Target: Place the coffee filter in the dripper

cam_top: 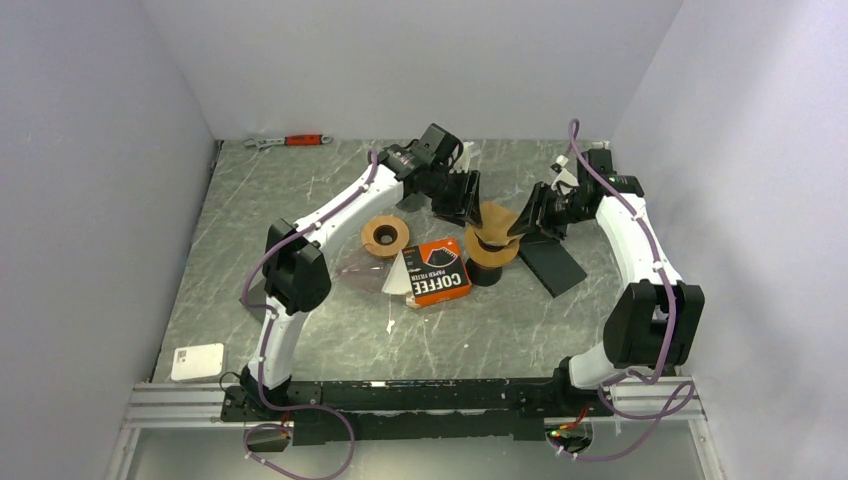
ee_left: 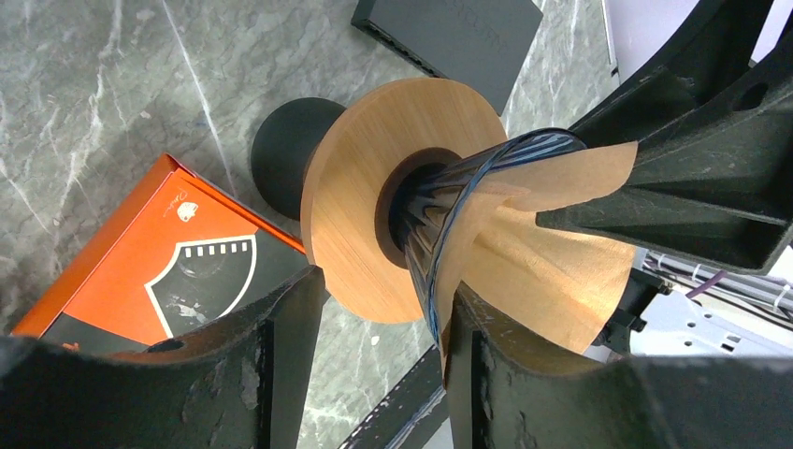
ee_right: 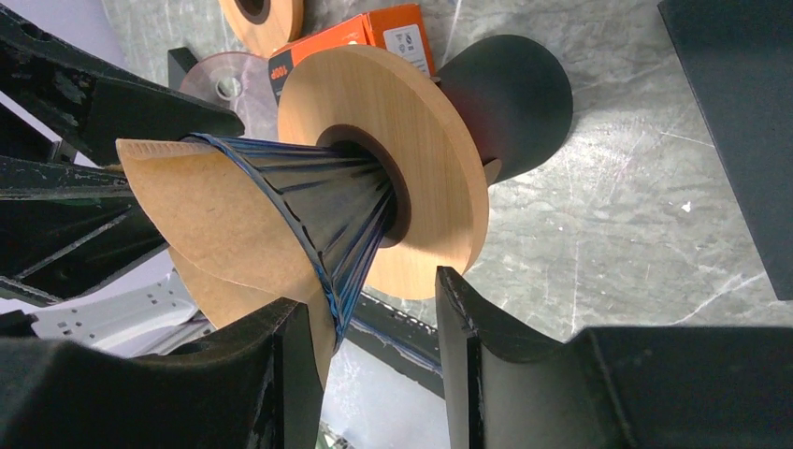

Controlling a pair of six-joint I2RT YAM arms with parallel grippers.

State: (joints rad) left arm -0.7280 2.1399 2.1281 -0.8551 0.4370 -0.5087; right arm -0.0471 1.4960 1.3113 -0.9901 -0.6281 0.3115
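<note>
Grey marbled tabletop (cam_top: pixel 300 200) between white walls: a brown paper cone filter (ee_left: pixel 561 271) sits inside a dark ribbed glass dripper with a round wooden collar (ee_right: pixel 374 122), its edges flaring past the rim. Left gripper (ee_left: pixel 388 290) and right gripper (ee_right: pixel 369 295) each stand part-way apart with that rim between the jaws. Only the wrist views show the glass's blue sheen; only the overhead shows a red-handled wrench (cam_top: pixel 290 141) at the far edge.
</note>
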